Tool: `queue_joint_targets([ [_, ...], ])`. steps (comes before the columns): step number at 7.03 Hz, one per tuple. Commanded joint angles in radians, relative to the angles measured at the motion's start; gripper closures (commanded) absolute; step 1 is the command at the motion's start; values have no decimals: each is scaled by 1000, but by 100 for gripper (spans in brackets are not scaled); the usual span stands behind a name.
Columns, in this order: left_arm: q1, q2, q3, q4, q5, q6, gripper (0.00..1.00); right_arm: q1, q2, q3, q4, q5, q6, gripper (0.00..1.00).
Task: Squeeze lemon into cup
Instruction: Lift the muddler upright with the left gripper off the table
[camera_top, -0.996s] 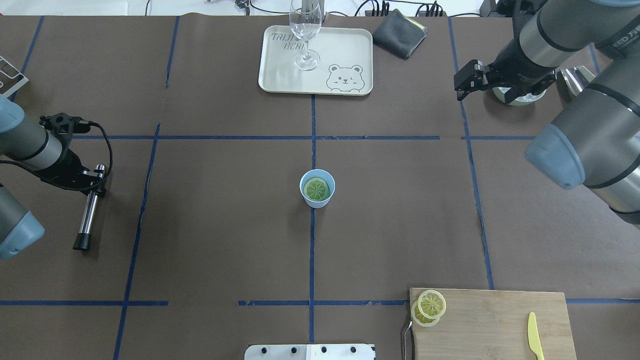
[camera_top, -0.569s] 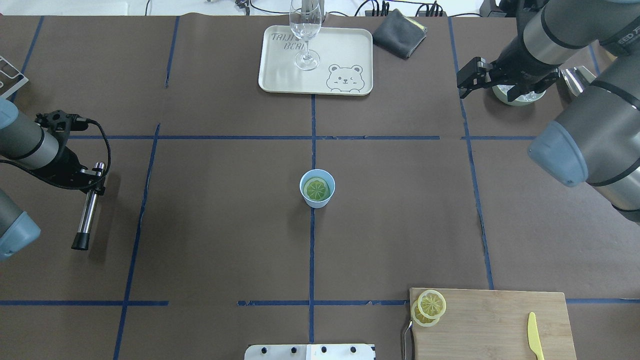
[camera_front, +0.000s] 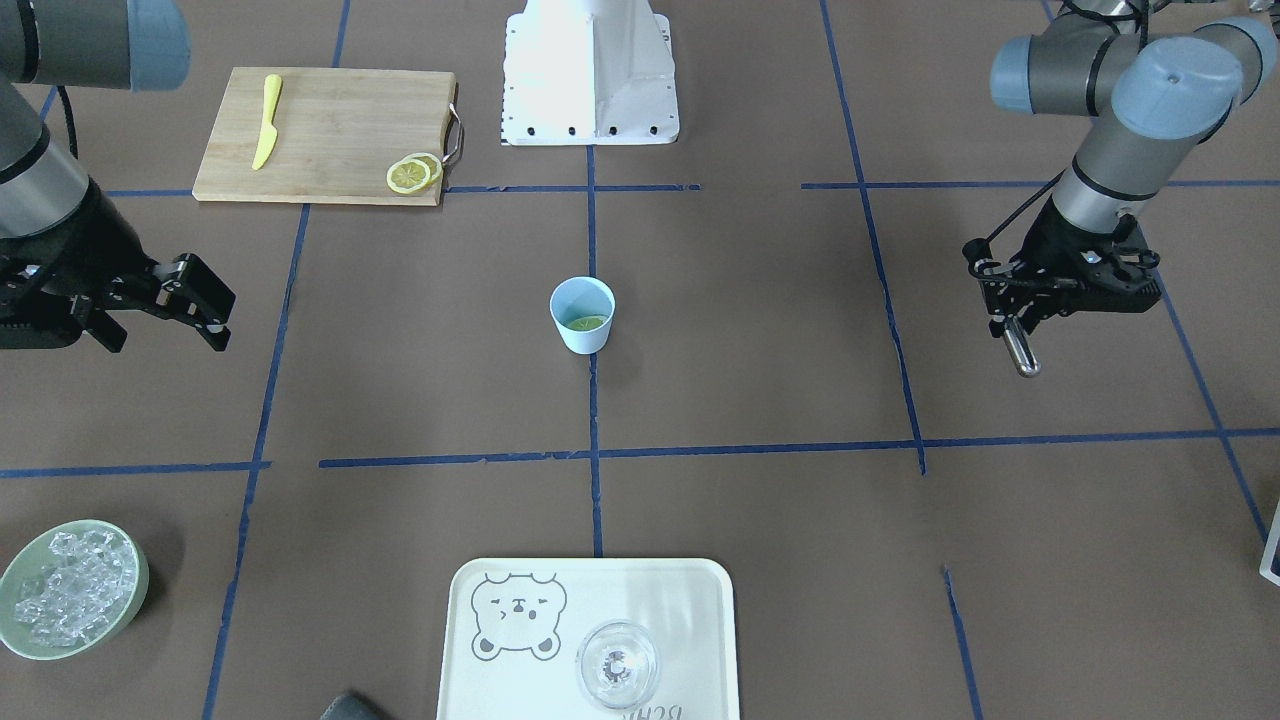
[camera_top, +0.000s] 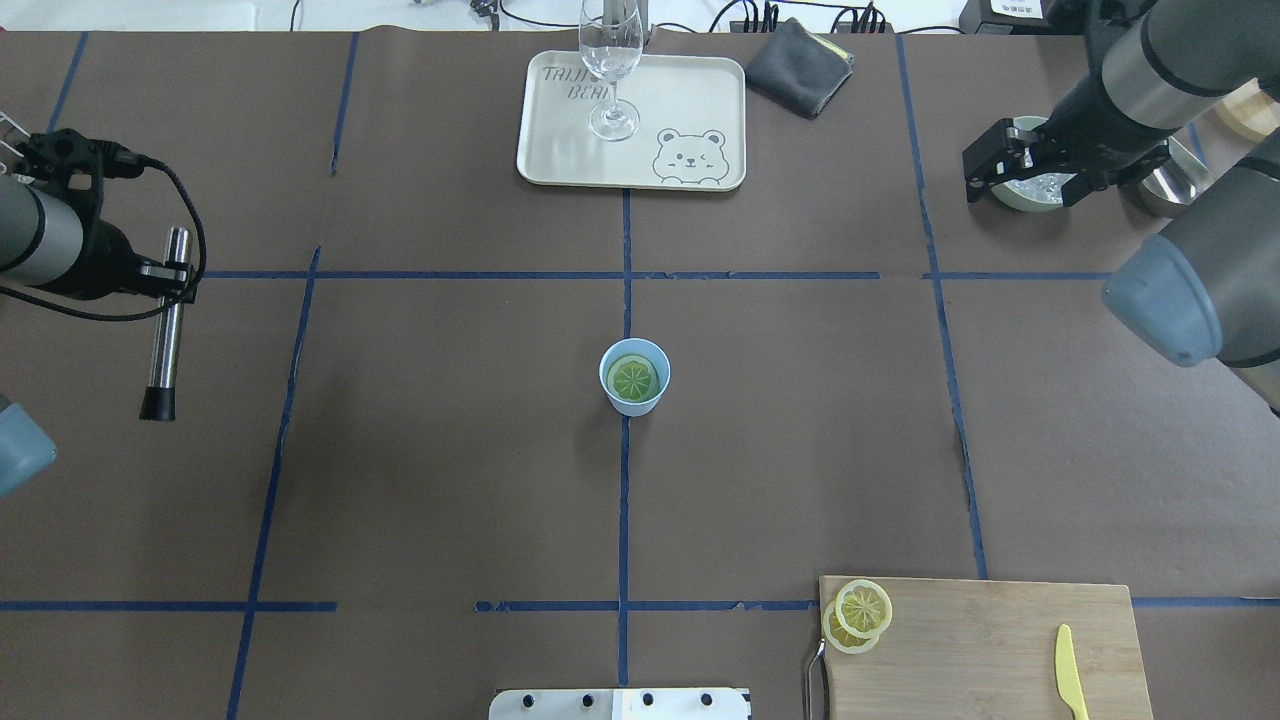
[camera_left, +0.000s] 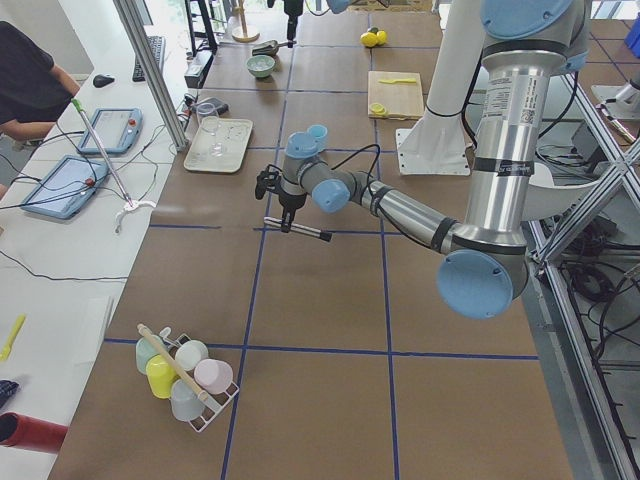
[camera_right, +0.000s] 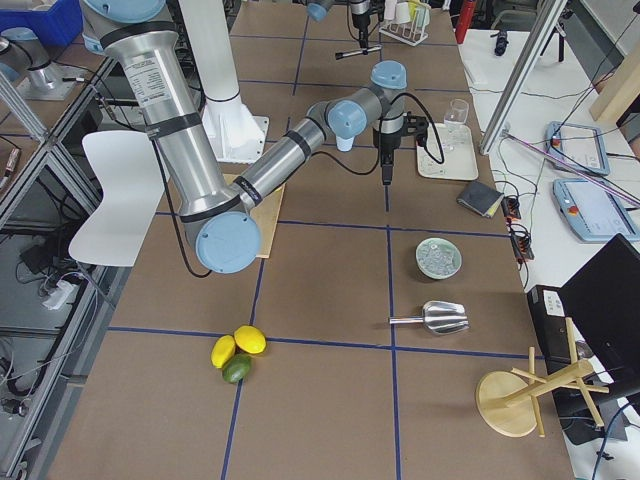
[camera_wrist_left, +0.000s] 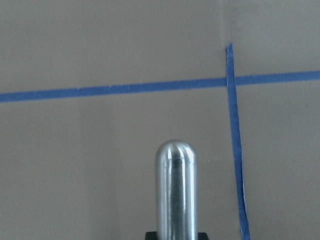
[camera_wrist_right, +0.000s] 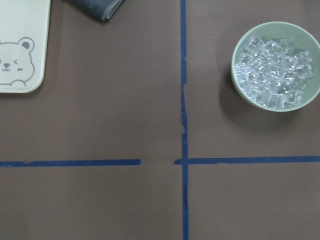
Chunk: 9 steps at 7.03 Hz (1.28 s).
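— What did the front-facing camera show?
— The cup stood near the middle of the desk, with the lemon lying flat inside it. The left gripper hung toward the desk's left edge, clamped on a steel rod. The right gripper hung toward the right edge, its fingers spread wide and holding nothing. Both were well apart from the cup.

— And overhead?
— There the right gripper sat toward the far right corner, in line with a bowl of ice. Its forearm reached in from that corner.

— The side views?
— From the left end, the left arm stretched out low over the desk, and the rod looked roughly level. From the right end, the right gripper pointed straight down above the desk.

— The wrist cameras?
— The left one showed the rod's rounded end over blue tape. The right one showed the bowl of ice and the corner of a tray.
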<state>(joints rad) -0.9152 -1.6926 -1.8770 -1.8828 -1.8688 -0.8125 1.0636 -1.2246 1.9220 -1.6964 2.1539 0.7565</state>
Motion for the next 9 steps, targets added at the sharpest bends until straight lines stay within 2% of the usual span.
queue_joint_targets([
  [1,5,-74,-11,1,262,-4,100,94,-114,-1,1,84,-186,0],
  [2,9,-140,-34,-2,305,-10,100,148,-163,-5,1,115,-263,0],
  [4,9,-249,-71,-10,303,7,100,211,-222,-30,0,130,-408,0],
  [6,15,-276,-68,-190,306,1,100,281,-280,-79,1,147,-571,0],
  [9,42,-276,-77,-443,309,-10,100,473,-363,-173,1,198,-803,0],
])
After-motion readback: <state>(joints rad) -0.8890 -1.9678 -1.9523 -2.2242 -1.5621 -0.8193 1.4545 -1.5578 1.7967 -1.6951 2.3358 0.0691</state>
